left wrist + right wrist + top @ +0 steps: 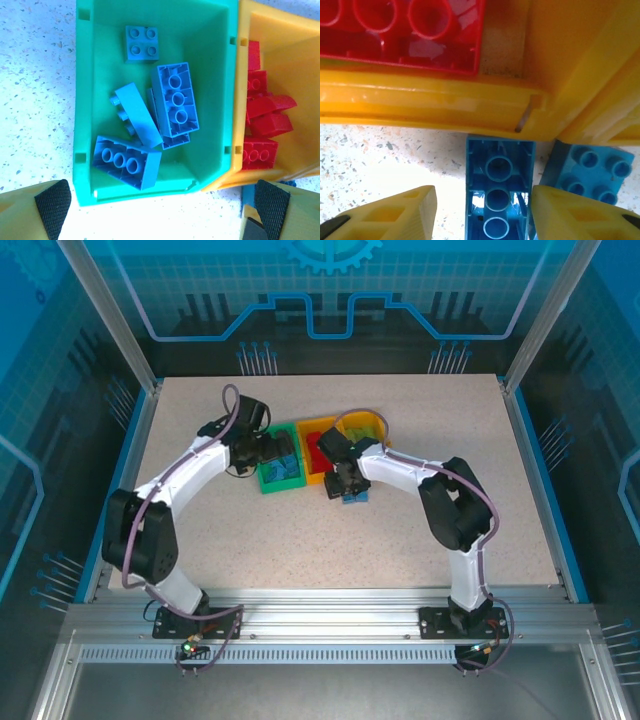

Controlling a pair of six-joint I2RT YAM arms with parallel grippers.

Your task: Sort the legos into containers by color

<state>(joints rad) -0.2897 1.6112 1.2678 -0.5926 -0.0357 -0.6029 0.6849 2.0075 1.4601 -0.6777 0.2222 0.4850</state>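
The green bin (85,100) holds several blue legos (175,100). Beside it the orange bin (240,75) holds red legos (260,112). My left gripper (162,220) hovers open over the green bin's near wall (268,480), with nothing between its fingers. An upside-down blue lego (500,195) lies on the table against the orange bin's wall (420,100). My right gripper (482,220) is open and straddles it; the right finger is close to it and the left finger (405,215) stands apart. A second blue lego (592,172) lies studs up just to the right.
A third bin (367,427), orange with yellow-green contents, stands at the right end of the row. An upside-down red lego (400,25) lies inside the orange bin, close to its wall. Speckled table (430,420) spreads around the bins, with raised frame edges.
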